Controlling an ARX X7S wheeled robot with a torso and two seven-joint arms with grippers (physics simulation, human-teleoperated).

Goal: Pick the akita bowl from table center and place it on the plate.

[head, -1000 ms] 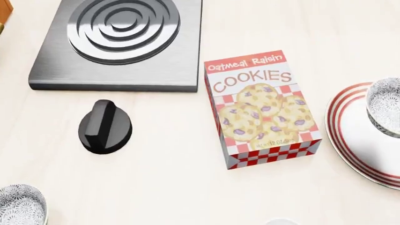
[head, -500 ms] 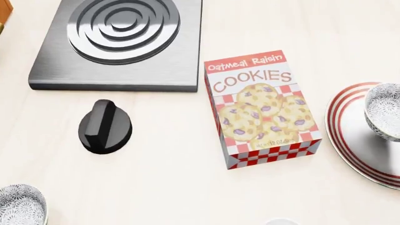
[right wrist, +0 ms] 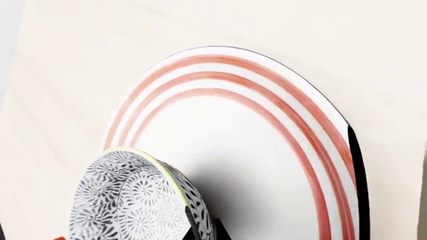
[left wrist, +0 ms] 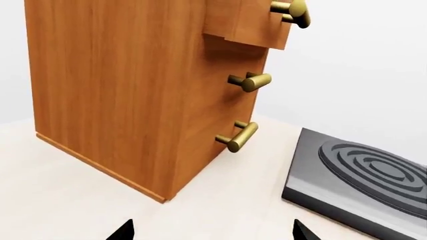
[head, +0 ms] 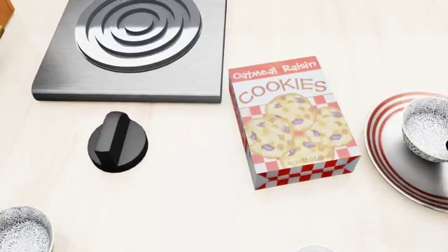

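Speckled deep akita bowl (head: pixel 427 128) over glossy red-ringed plate (head: pixel 392 157), at 3 o'clock; my right gripper's grip unclear. Left gripper (left wrist: pixel 210 231) wide open, empty.

- A cookie box (head: pixel 294 122) lies flat mid-bench, labelled "Oatmeal Raisin COOKIES".
- A steel burner plate (head: pixel 133 47) with concentric coil rings sits on the bench (head: pixel 182 205).
- A black knob (head: pixel 117 142) lies near its front edge, apart from the box.
- A second speckled bowl (head: pixel 22 231) sits at the near left corner.
- A wooden cabinet (left wrist: pixel 133 85) with brass handles (left wrist: pixel 237 136) stands beside the burner.
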